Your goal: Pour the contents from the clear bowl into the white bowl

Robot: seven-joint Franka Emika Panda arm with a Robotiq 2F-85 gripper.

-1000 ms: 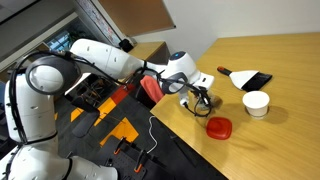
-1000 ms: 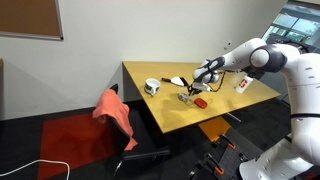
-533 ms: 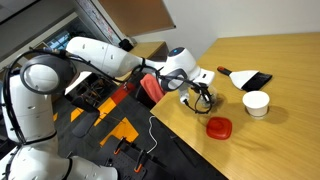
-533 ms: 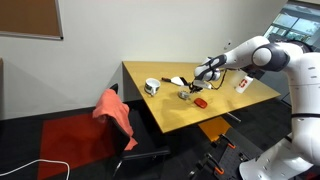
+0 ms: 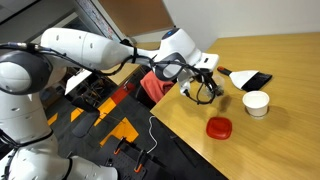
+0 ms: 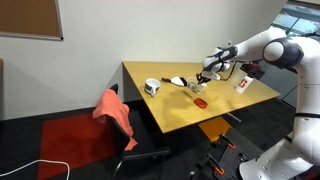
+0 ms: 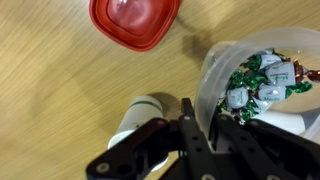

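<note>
My gripper is shut on the rim of the clear bowl, one finger inside and one outside. The contents, small green and whitish wrapped bits, lie in the bowl. In both exterior views the gripper holds the bowl a little above the wooden table. The white bowl stands upright on the table, apart from the gripper and past it.
A flat red dish lies near the table's front edge below the gripper. A white and black object lies behind the white bowl. A white cylinder with a green band sits close under the gripper.
The gripper has risen off the table with the clear bowl in it and shifted slightly toward the white bowl. The arm has swung higher.
</note>
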